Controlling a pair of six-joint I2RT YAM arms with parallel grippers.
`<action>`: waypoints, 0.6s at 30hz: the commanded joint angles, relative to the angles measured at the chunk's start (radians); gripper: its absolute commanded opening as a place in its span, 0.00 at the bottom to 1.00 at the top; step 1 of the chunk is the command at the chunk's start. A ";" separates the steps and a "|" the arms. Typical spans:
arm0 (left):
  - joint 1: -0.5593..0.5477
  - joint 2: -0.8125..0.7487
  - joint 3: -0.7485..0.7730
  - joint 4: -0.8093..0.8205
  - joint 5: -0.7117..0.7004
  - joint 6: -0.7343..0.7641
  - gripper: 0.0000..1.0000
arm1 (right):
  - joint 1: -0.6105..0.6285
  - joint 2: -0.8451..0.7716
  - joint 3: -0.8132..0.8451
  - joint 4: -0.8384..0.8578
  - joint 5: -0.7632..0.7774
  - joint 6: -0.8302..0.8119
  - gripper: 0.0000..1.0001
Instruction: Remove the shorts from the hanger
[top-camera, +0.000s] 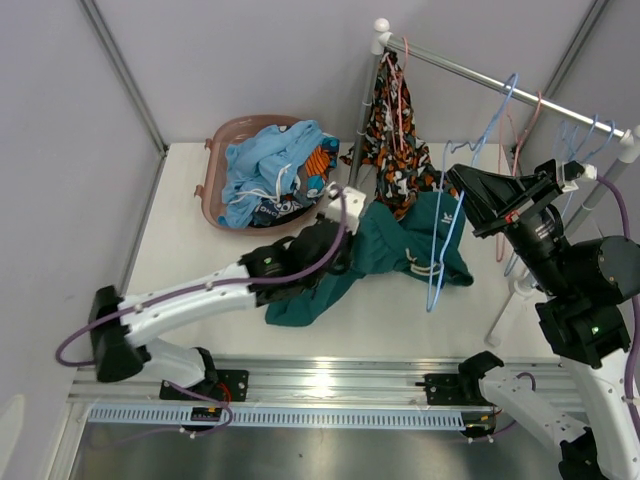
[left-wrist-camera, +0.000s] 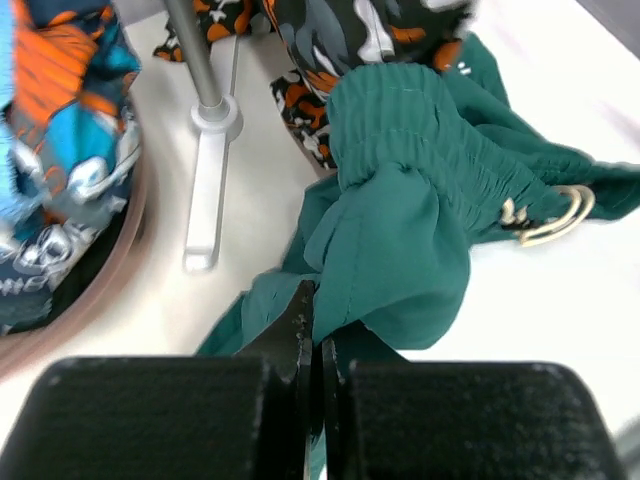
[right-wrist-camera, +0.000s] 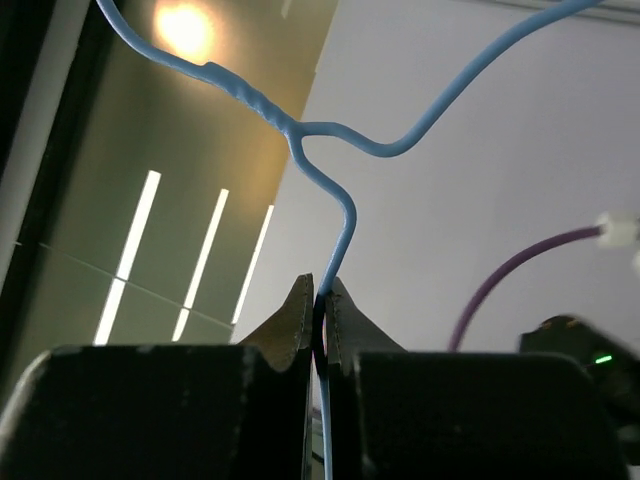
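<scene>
The teal green shorts hang crumpled over the table, clear of a blue wire hanger. My left gripper is shut on a fold of the teal shorts. My right gripper is shut on the blue hanger's wire and holds it up beside the rail. The orange-black-white camouflage shorts hang from a pink hanger on the rail. Light blue and patterned shorts lie in the basket.
A brown basket stands at the back left. A metal clothes rail crosses the back right, with several empty hangers. Its upright post and white foot stand close to my left gripper.
</scene>
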 joint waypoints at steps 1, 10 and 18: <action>-0.077 -0.230 -0.036 -0.024 -0.098 -0.063 0.00 | 0.005 0.001 -0.007 -0.019 0.068 -0.160 0.00; -0.266 -0.480 -0.135 -0.306 -0.284 -0.218 0.00 | -0.062 0.165 -0.050 0.102 0.030 -0.391 0.00; -0.304 -0.576 -0.246 -0.398 -0.312 -0.328 0.00 | -0.240 0.359 -0.035 0.287 -0.080 -0.352 0.00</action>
